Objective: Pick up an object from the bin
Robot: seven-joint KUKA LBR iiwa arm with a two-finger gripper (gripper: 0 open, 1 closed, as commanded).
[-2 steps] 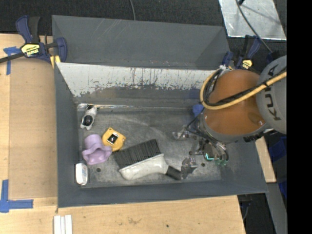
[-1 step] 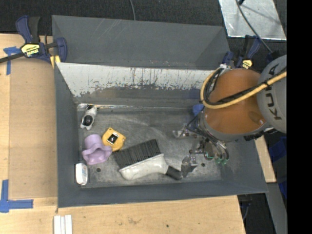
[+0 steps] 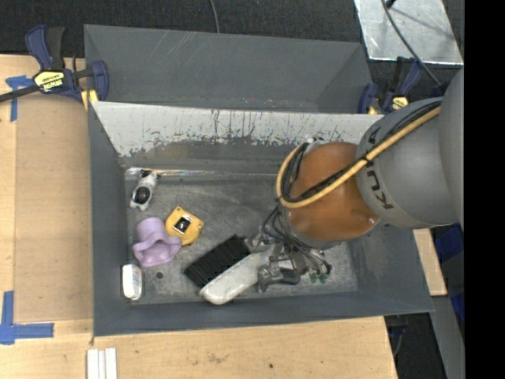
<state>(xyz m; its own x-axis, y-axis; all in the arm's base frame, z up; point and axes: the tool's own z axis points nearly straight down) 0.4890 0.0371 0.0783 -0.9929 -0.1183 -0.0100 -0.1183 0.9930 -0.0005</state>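
The gripper (image 3: 278, 270) is sitting low over the bin floor, near the middle of the near wall, and it cannot be told whether it is open or closed, since the metal parts there are crowding together under the orange wrist cover (image 3: 327, 200). Its tip is meeting the right end of a white oblong piece (image 3: 230, 283), which is lying flat along the near edge of the floor and slanting up toward the right. Just beside that piece, on its far left side, a black ribbed block (image 3: 215, 260) is lying at the same slant, touching it or very nearly so. Farther left, a lilac moulded figure (image 3: 154, 243) is resting on the floor, with a yellow casing with a dark centre (image 3: 183, 225) lying against its far right side. A small white tube (image 3: 132, 281) is lying in the near left corner, and a small white and black object (image 3: 142, 193) is sitting in the far left corner, well apart from the gripper. The grey metal bin (image 3: 106, 235) is holding all of these, and the arm is reaching in from the right.
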